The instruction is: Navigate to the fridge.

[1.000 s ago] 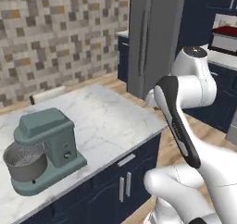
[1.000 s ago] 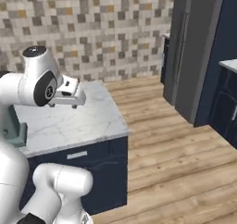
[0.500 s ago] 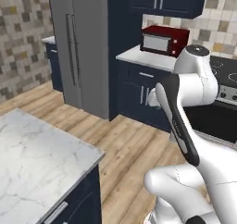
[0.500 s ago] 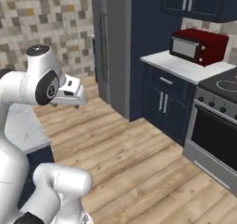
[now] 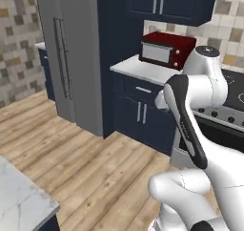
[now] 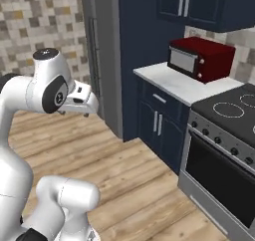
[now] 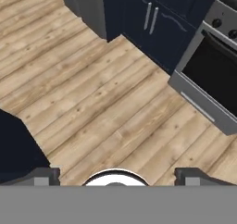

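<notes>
The fridge (image 5: 71, 58) stands at the far left beside the navy cabinets (image 5: 140, 113), the gripper (image 7: 115, 174) has its jaws released and empty, and the base risks clipping the marble island corner (image 5: 26, 204) while it drives closer.

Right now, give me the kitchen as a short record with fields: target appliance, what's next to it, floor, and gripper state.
target: tall plain grey two-door fridge, far left in the left base view, two thin vertical handles at its seam
beside it: dark navy cabinet column, then a white counter carrying a red toaster oven
further right: black-topped stove with a dark oven door
floor: light wooden planks
gripper: fingertips set wide apart over the floor, holding nothing
</notes>
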{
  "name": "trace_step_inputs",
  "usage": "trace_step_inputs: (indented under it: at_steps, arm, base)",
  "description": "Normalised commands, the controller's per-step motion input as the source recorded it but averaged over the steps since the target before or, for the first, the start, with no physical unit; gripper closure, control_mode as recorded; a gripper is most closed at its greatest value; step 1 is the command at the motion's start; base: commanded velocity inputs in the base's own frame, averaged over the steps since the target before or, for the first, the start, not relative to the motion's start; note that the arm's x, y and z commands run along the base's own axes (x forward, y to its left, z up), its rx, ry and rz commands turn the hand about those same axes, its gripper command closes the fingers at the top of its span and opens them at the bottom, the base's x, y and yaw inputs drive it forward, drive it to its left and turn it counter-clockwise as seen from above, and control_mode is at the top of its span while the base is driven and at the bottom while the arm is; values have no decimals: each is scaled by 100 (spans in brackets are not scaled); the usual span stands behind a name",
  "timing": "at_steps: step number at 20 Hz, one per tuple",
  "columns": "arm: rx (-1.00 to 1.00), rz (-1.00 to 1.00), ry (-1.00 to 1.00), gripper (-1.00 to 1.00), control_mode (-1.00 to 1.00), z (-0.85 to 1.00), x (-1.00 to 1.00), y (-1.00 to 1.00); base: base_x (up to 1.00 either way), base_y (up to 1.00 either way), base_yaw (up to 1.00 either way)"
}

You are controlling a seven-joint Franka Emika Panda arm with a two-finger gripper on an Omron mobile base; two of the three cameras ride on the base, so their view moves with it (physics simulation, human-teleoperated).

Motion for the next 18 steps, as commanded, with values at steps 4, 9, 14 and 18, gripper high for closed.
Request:
trace_step_inputs:
  at_steps: [4, 9, 14, 18]
  arm:
    - [0, 0, 0, -100, 100, 0, 0, 0]
    - [0, 0, 0, -100, 100, 0, 0, 0]
    - [0, 0, 0, -100, 100, 0, 0, 0]
    - [0, 0, 0, -100, 100, 0, 0, 0]
  base:
    - [100, -49, 51]
    - [100, -33, 55]
    - [100, -12, 46]
    - [100, -1, 37]
